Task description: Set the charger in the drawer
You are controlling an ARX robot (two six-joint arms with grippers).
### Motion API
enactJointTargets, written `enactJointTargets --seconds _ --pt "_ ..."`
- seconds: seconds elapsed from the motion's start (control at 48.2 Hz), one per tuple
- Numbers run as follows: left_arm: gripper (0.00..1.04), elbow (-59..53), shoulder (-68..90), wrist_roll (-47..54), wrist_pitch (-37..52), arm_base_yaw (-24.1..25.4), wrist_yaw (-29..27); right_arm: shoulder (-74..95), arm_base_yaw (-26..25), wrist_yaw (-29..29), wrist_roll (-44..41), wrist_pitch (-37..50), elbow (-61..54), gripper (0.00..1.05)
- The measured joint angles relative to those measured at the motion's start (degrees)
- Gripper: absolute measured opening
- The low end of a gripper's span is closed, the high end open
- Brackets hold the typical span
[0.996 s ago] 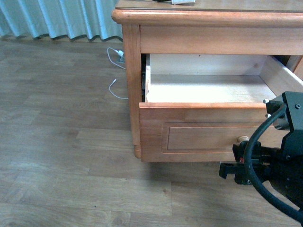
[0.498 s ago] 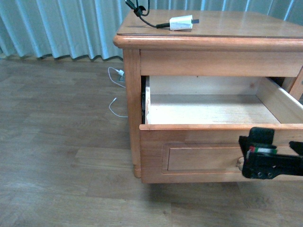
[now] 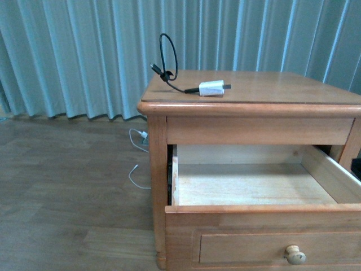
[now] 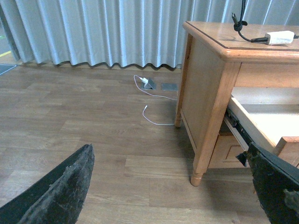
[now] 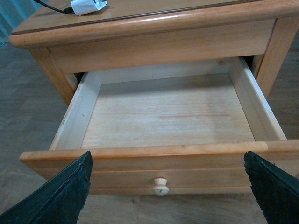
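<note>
The white charger lies on top of the wooden nightstand, its black cable looped upright beside it; it also shows as the charger and the charger in the wrist views. Below the top, the drawer stands pulled out, its pale inside bare, with a round knob on its front. Only a bit of the right arm appears at the right edge of the front view. My left gripper is open over the floor, left of the nightstand. My right gripper is open in front of the drawer, wide of its knob.
A thin white cable lies on the wooden floor by the curtain, running to a floor socket. The nightstand's leg stands near the left gripper. Open floor stretches to the left.
The front view has risen: the nightstand top and charger have come fully into sight. The right arm, in front of the drawer a second ago, has mostly left that view.
</note>
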Motion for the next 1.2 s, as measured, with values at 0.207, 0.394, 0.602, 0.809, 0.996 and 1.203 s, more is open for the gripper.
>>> enactJointTargets --seconds 0.207,0.394,0.602,0.809,0.996,1.203 --pt "0.99 0.0 0.0 0.0 -0.02 0.0 0.0 -12.57 0.5 3.23 0.52 -5.92 -3.63 0.97" --pt "0.99 0.0 0.0 0.0 -0.02 0.0 0.0 -13.44 0.57 3.61 0.35 -6.12 -3.69 0.97" --pt "0.99 0.0 0.0 0.0 -0.02 0.0 0.0 -16.44 -1.57 6.45 -8.0 9.97 -11.1 0.66" --pt "0.99 0.0 0.0 0.0 0.0 0.0 0.0 -22.05 -5.55 2.56 -9.75 7.72 -14.34 0.3" --pt "0.99 0.0 0.0 0.0 -0.02 0.0 0.0 -28.33 -11.06 -4.42 -10.21 3.74 -16.41 0.02" --pt "0.99 0.0 0.0 0.0 0.0 0.0 0.02 -32.63 -14.62 -6.16 -10.27 0.85 -17.64 0.07"
